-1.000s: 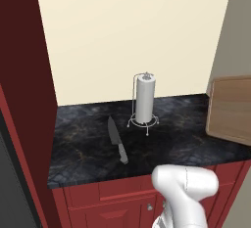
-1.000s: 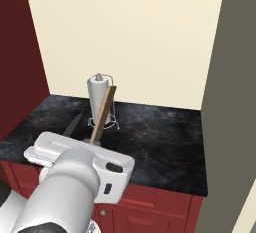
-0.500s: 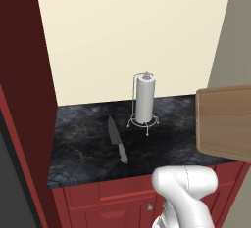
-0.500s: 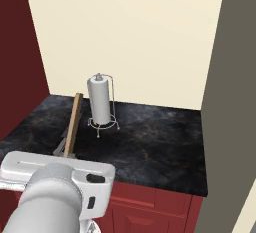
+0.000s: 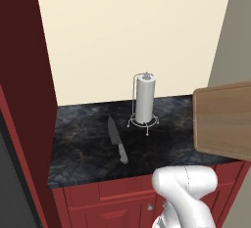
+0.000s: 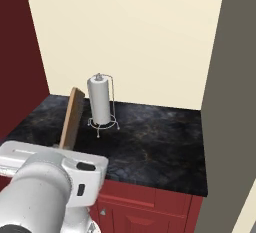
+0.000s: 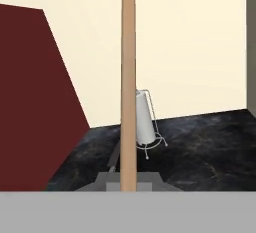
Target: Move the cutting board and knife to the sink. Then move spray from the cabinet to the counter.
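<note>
My gripper (image 7: pixel 128 183) is shut on the bottom edge of the cutting board (image 7: pixel 128 87), which stands edge-on and upright in the hand view. The light-tan board (image 5: pixel 223 119) hangs above the right end of the black counter (image 5: pixel 88 144). From the right base view the board (image 6: pixel 73 118) shows as a thin tilted slab left of the paper-towel roll, above the counter (image 6: pixel 150 142). The knife (image 5: pixel 117 140) lies flat on the counter's left half, its dark blade pointing toward the wall. The sink and the spray are out of view.
A white paper-towel roll on a wire stand (image 5: pixel 144 100) stands near the back wall, also seen as the roll (image 6: pixel 100 99). A tall dark red panel (image 5: pixel 24 100) walls off the left side. Red drawer fronts (image 5: pixel 108 193) run below the counter. A grey wall (image 6: pixel 230 102) bounds the right.
The held cutting board has swung leftward and stands more upright than a second ago. The arm shifted with it. The knife and the paper-towel roll have stayed put.
</note>
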